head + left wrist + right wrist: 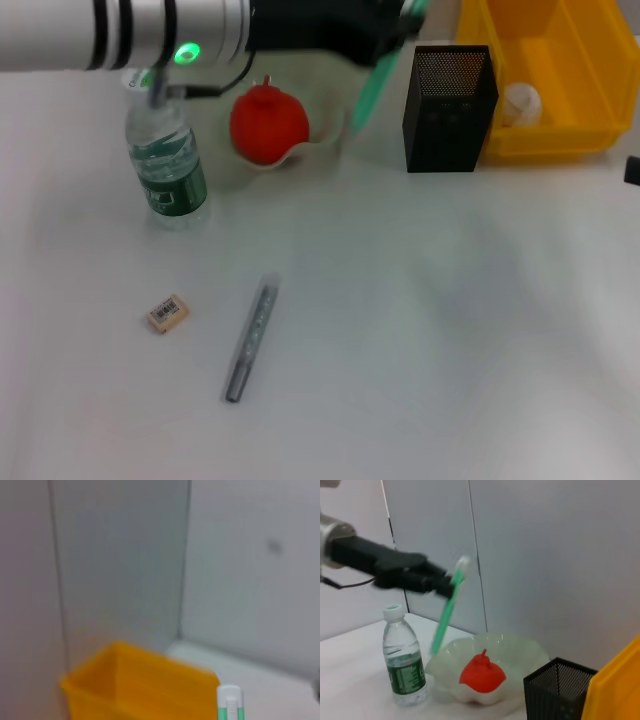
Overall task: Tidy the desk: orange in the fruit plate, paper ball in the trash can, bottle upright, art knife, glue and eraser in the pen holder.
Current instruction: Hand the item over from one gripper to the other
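My left gripper (385, 50) reaches across the back of the desk and is shut on the green art knife (372, 88), which hangs tilted between the fruit plate (325, 140) and the black mesh pen holder (450, 110). The right wrist view shows the same grip: left gripper (445, 585), knife (446, 607). The orange (268, 122) lies in the plate. The bottle (168, 165) stands upright. The eraser (167, 314) and a slim grey glue stick (250, 338) lie on the desk (450, 320). The paper ball (521, 103) sits inside the yellow trash can (575, 135).
The pen holder stands right against the trash can's left side. In the left wrist view the knife's white tip (230, 702) shows beside the yellow bin (140, 685). A dark sliver of my right arm (632, 170) shows at the right edge.
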